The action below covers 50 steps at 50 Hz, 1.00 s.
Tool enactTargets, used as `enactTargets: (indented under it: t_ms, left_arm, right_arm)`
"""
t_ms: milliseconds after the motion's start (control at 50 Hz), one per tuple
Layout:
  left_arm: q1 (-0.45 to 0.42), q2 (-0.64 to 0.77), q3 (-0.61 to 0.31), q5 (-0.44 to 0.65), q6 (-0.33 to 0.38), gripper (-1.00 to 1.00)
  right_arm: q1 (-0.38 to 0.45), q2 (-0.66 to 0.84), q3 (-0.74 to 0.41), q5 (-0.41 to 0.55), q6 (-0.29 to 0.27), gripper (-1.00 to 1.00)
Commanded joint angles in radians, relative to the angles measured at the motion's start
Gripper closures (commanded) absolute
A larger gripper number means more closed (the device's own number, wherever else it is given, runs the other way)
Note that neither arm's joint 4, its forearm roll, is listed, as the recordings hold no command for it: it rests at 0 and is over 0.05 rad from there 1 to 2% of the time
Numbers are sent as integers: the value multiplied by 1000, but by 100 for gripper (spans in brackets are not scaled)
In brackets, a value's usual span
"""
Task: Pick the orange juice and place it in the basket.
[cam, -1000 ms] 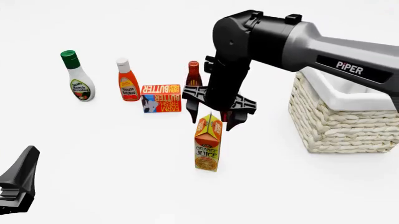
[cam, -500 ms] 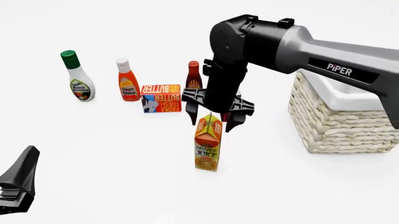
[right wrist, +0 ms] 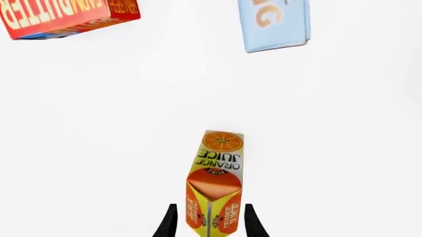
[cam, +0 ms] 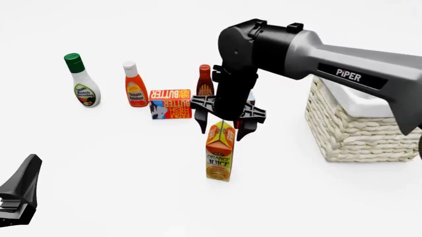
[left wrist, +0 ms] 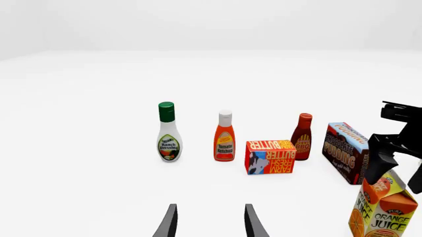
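Front view, L to R. Left hand (cam: 19,200): low at near-left edge of counter (cam: 112,163), well apart from all goods; fingers parted with nothing between them per left wrist view (left wrist: 209,223).

Ranch dressing bottle (cam: 82,83), green cap, upright, far left of the row. Ketchup bottle (cam: 136,86), white cap, upright, near it to the right. Butter box (cam: 171,103) lying on its side just beside the ketchup, lettering upside down. BBQ sauce bottle (cam: 205,82) upright just behind the box's right end, partly hidden by the right arm. Pudding box (left wrist: 347,150) seen in both wrist views, right of the BBQ bottle; in front view mostly hidden behind the arm.

Orange juice (cam: 220,151): upright on counter, nearer the camera than the row, approx. centre frame, well apart from the basket. Right hand (cam: 222,130): pointing down directly over the carton, fingers spread and straddling the gable top. Right wrist view shows one fingertip each side of the ridge (right wrist: 211,217); contact w/ carton sides cannot be told, fingers not clenched on it.

Basket (cam: 359,123): woven, white liner over rim, far right on counter, partly covered by the right arm's forearm.
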Motion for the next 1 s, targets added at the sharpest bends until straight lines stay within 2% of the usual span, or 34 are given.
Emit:
enactTargets:
  t_ms: [20, 1000]
  left_arm:
    - [0, 0, 0, 0, 0, -100]
    - [0, 0, 0, 0, 0, -100]
  right_arm:
    - [-4, 11, 0, 0, -5, -100]
    - [-18, 62, -10, 0, -24, -100]
